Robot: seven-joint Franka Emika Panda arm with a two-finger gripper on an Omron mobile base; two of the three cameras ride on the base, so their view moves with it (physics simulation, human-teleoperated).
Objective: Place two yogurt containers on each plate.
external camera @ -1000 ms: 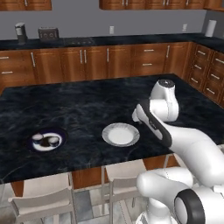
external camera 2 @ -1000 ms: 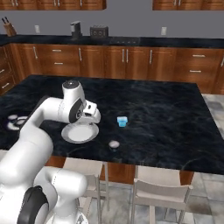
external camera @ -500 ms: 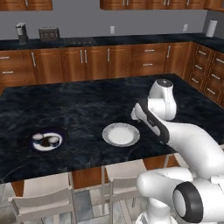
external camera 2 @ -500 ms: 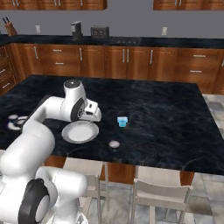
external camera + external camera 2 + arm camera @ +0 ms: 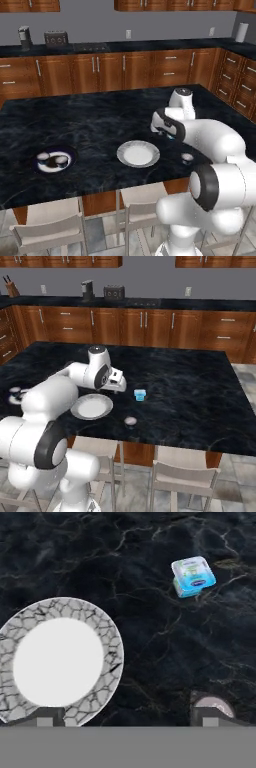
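Left base view, far left of the frame: dark-rimmed plate [image 5: 54, 161] on the black marble table [image 5: 90, 125], two small round yogurt tubs [image 5: 60, 160] sitting on it side by side. Centre of the frame: pale plate [image 5: 138, 153], nothing on it. Just right of that, one round tub [image 5: 187, 157] stands on the table near the front edge, apart from the pale plate. White arm arches over it from the lower right.

Right base view, left to right: dark-rimmed plate partly hidden behind the arm at the left edge; pale plate [image 5: 92, 406] left of centre; round tub [image 5: 130, 420] lower and to the right of it, near the table edge; light blue tub [image 5: 140, 394] at centre frame, well apart from both plates. End effector [image 5: 118, 382] hangs above the table between the pale plate and the blue tub, touching neither.

Hand view: pale plate [image 5: 58, 660] at lower left, crackled grey rim, white centre. Blue tub [image 5: 193, 576] at upper right, standing upright. Round tub [image 5: 214, 704] at lower right, part-hidden behind a fingertip [image 5: 212, 716]. End effector fingers spread wide, nothing between them.
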